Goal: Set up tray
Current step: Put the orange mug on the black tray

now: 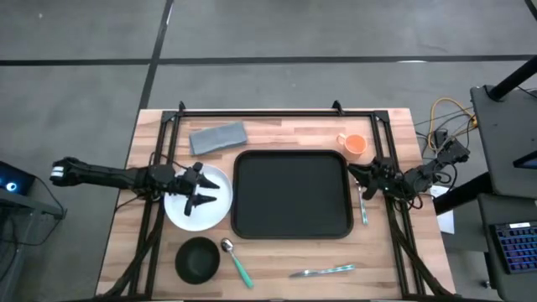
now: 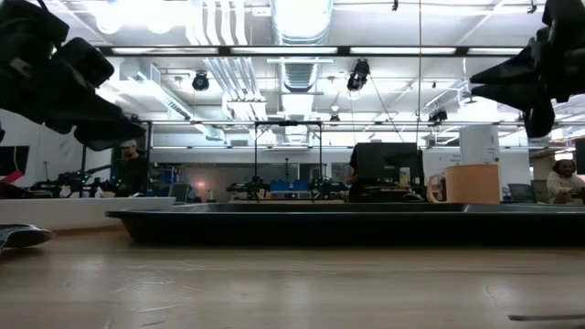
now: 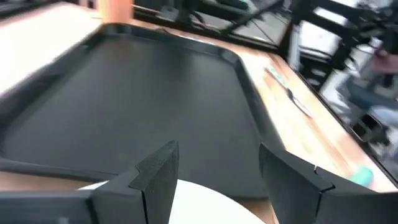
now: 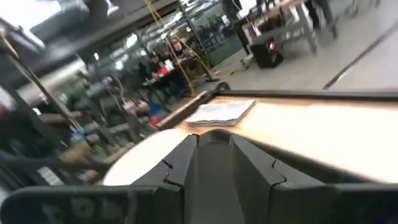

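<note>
The tray (image 1: 291, 195) lies flat at the middle of the table (image 1: 277, 134), between the two grippers, and nothing lies in it; its dark floor is bare from rim to rim in the high view and the left wrist view.

The left gripper (image 1: 200, 190) hovers over the white plate (image 1: 198, 210), which sits just beside the tray's near edge on this gripper's side. Its fingers stand apart and hold nothing; the left wrist view shows the plate's white rim between them and the tray just ahead. The plate carries nothing besides the gripper's shadow. Close by this gripper, toward the table's front edge, is a small black bowl (image 1: 198, 258), apparently empty, with a green-handled spoon (image 1: 236, 260) lying just beside it. Ahead of the gripper toward the far edge lies a grey cloth (image 1: 218, 137).

The right gripper (image 1: 359, 174) hangs at the tray's opposite edge, its fingers drawn close with a narrow gap and nothing between them. Just beneath it a fork (image 1: 362, 204) lies on the wood beside the tray. An orange cup (image 1: 354, 144) stands near it by the tray's far corner; its contents cannot be seen. A knife (image 1: 323, 271) lies near the front edge.
</note>
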